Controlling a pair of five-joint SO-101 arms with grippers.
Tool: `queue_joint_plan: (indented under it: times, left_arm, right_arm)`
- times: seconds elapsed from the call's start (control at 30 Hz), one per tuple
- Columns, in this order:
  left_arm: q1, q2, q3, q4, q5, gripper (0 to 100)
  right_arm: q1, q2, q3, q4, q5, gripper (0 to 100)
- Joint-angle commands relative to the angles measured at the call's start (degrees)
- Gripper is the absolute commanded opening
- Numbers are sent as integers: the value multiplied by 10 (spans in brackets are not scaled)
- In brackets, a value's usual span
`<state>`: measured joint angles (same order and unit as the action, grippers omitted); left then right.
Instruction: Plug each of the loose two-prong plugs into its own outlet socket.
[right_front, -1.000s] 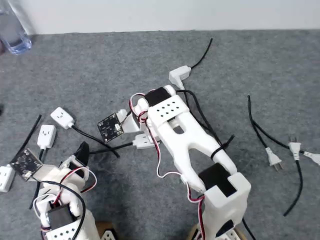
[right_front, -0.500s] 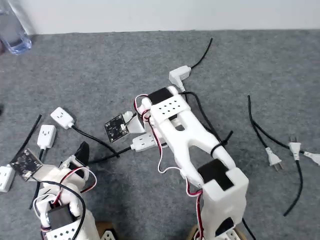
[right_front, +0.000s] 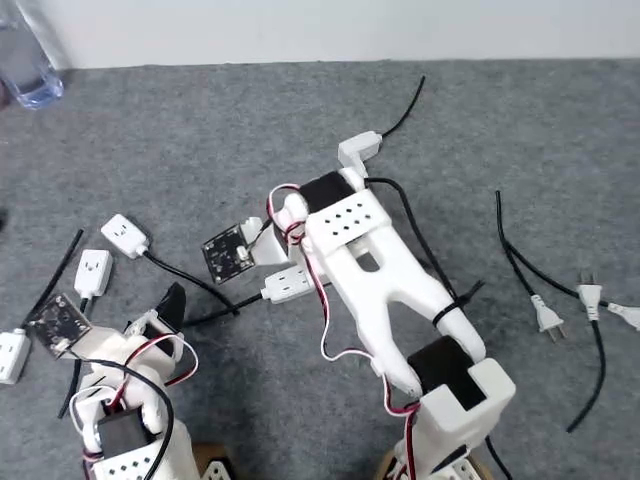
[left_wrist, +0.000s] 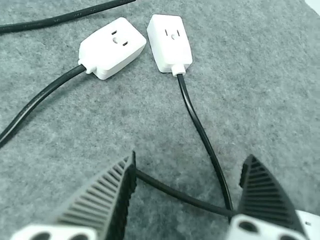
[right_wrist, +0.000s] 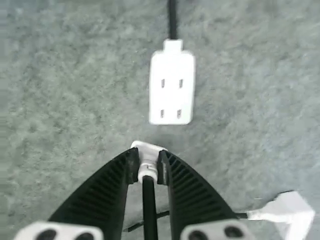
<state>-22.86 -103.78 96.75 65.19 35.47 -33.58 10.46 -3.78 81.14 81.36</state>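
Black ribbed fingers (right_wrist: 107, 187) of the right gripper (right_wrist: 147, 167) are clenched on a white plug (right_wrist: 146, 151); just beyond, not touching, lies a double socket (right_wrist: 171, 90) on the grey carpet (right_wrist: 60, 75). Left gripper (left_wrist: 190, 157) hangs released over a black cord (left_wrist: 175, 193), two single sockets (left_wrist: 112, 47) farther on. High view: three loose plugs (right_front: 547, 318) lie well off on the right arm's side.

A clear container (right_front: 24, 62) stands on grey carpet (right_front: 180, 130).

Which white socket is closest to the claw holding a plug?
The long socket with two slot pairs, just ahead of the right gripper; the smaller sockets lie near the left gripper.
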Motion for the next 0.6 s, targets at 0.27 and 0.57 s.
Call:
queue_joint_plan:
  times: [0.27, 0.57]
  left_arm:
    - [3, -4, -4, 3, -2, 319]
    - [2, -4, -4, 3, -2, 319]
  right_arm:
    - [-28, -7, -18, -21, 43, 9]
    - [-49, 22, -37, -42, 49, 9]
